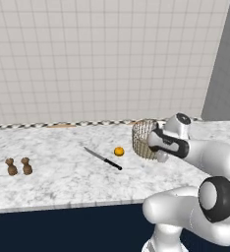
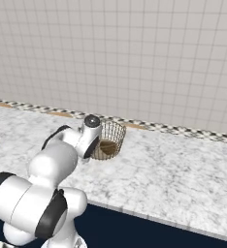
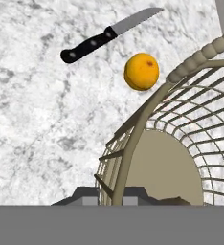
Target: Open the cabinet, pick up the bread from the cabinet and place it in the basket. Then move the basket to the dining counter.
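The tan wire-mesh basket [image 1: 142, 134] [image 2: 114, 132] [image 3: 181, 143] is over the marbled dining counter [image 1: 63, 184] [image 2: 173, 164], upright. Whether it touches the counter I cannot tell. My gripper [image 1: 161, 156] [image 2: 86, 157] [image 3: 115, 196] is shut on the basket's near rim, with the rim wire running between the two finger tips in the hand view. The brown bread [image 2: 107, 147] lies inside the basket at its bottom. The cabinet is out of view.
A small orange ball [image 1: 119, 151] [image 3: 141, 71] and a black-handled knife [image 1: 103, 158] [image 3: 104, 36] lie just left of the basket. Two brown shakers [image 1: 18, 167] stand far left. A tiled wall [image 1: 97, 59] backs the counter, whose dark navy front edge [image 1: 63, 221] is near me.
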